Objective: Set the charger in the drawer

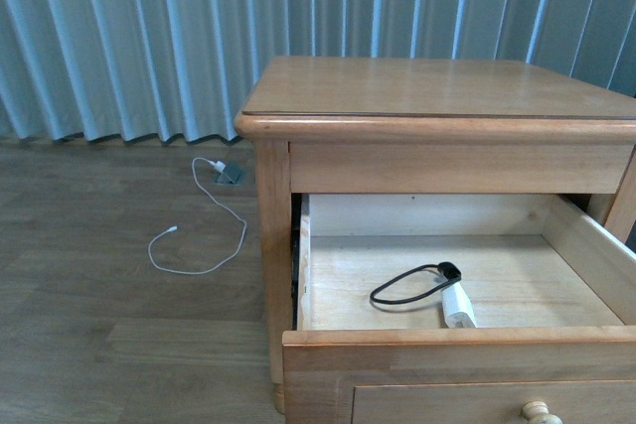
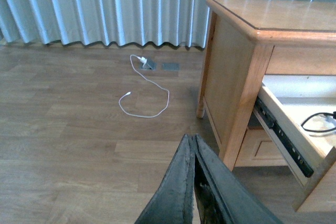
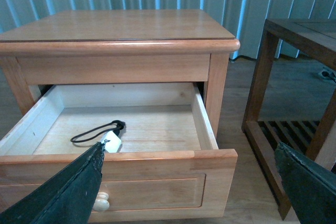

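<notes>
The drawer (image 1: 447, 337) of the light-brown nightstand stands pulled out, its pale inside showing. Inside lies the charger (image 1: 458, 307), a small white adapter near the front wall, with its black looped cable (image 1: 407, 288) spread toward the back. My right gripper (image 3: 189, 148) is open in front of the drawer (image 3: 157, 156), wide fingers (image 3: 79, 182) either side of its panel, nothing between them; the charger (image 3: 112, 141) lies just past the front rim. My left gripper (image 2: 191, 139) is shut and empty, over the floor left of the nightstand. Neither arm shows in the front view.
A thin white cable (image 1: 199, 235) curls on the wood floor left of the nightstand, plugged in by the curtain. The round pale knob (image 3: 101, 201) sits low on the drawer front. A darker wooden table (image 3: 294, 77) stands to the nightstand's right.
</notes>
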{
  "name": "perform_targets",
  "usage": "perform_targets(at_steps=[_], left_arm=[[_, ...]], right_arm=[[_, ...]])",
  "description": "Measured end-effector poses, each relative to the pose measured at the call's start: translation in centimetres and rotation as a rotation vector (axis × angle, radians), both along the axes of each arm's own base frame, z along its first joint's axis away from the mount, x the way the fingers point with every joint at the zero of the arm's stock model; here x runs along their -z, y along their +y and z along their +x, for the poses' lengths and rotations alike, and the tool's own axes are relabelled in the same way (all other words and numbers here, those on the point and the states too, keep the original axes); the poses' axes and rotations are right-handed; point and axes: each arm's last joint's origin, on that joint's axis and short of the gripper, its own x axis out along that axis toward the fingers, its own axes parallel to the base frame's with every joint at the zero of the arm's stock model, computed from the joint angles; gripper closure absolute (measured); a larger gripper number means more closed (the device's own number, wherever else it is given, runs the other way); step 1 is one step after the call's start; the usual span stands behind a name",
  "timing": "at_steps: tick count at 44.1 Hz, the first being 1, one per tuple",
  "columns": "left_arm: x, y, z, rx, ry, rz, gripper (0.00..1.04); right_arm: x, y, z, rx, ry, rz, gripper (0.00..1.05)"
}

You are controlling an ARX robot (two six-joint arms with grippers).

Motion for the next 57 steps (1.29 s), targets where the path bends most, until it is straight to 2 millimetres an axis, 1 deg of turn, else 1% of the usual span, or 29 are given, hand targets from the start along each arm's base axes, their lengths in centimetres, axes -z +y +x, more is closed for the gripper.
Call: perform_targets(at_steps=[17, 20, 23, 25, 26, 29, 30, 37, 41, 43, 48, 51, 57], left_arm=[[0.0, 0.0, 0.0, 0.001, -0.003, -0.001, 1.0], [0.0, 0.0, 0.0, 0.001, -0.003, 0.0, 0.84], [0.0, 0.0, 0.0, 0.001, -0.004, 0.0, 0.68], [0.0, 0.0, 0.0, 0.001, -0.004, 0.0, 0.57], [0.0, 0.0, 0.0, 0.001, -0.003, 0.0, 0.54], [0.0, 0.0, 0.0, 0.001, -0.004, 0.0, 0.38], [0.0, 0.0, 0.0, 0.001, -0.004, 0.0, 0.29], [0.0, 0.0, 0.0, 0.001, -0.003, 0.0, 0.05], [0.0, 0.0, 0.0, 0.001, -0.004, 0.002, 0.07], [0.0, 0.0, 0.0, 0.001, -0.004, 0.002, 0.06], [0.0, 0.0, 0.0, 0.001, -0.004, 0.002, 0.06], [0.0, 0.0, 0.0, 0.001, -0.003, 0.002, 0.06], [0.0, 0.0, 0.0, 0.001, -0.004, 0.002, 0.06]], right_arm=[[0.0, 0.0, 0.0, -0.001, 0.0, 0.0, 0.08], [0.0, 0.0, 0.0, 0.0, 0.0, 0.0, 0.08], [0.0, 0.1, 0.1, -0.001, -0.073, -0.086, 0.08], [-0.1, 0.3, 0.2, -0.023, -0.06, -0.118, 0.08], [0.0, 0.3, 0.4, -0.034, -0.047, -0.131, 0.08], [0.2, 0.7, 1.2, -0.09, 0.047, -0.153, 0.08], [0.3, 0.8, 1.9, -0.103, 0.109, -0.146, 0.08], [0.6, 0.9, 4.6, -0.12, 0.308, -0.129, 0.08], [1.6, 1.1, 6.2, -0.149, 0.431, -0.114, 0.08], [2.1, 1.2, 6.9, -0.163, 0.484, -0.108, 0.08], [3.1, 1.5, 8.0, -0.186, 0.578, -0.087, 0.08], [3.5, 1.7, 8.6, -0.196, 0.612, -0.076, 0.08], [3.8, 2.2, 10.0, -0.21, 0.624, -0.061, 0.08]])
